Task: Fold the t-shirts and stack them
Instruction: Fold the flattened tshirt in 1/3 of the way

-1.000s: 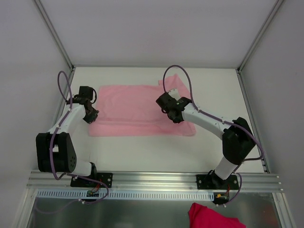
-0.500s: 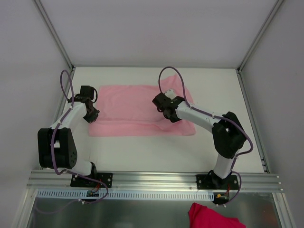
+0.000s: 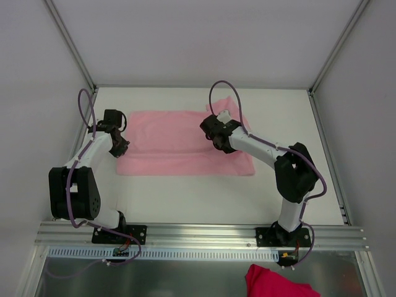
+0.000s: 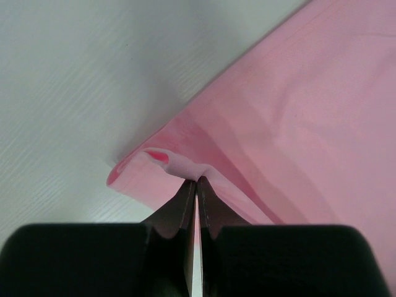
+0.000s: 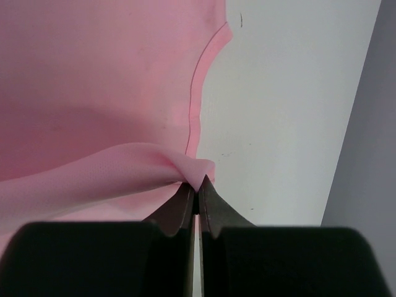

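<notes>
T-shirt [image 3: 179, 148], pale pink, lies spread across the 12 o'clock half of the desk [image 3: 185, 198]. Left claw [image 4: 197, 183] is clamped on a fabric fold at its 9 o'clock edge. Right claw [image 5: 198, 185] is clamped on a raised fold near 2 o'clock. Judgement: a fold is the step in hand. Both pinches should travel level and together, low over the cloth, to avoid wrinkles or slip.
</notes>
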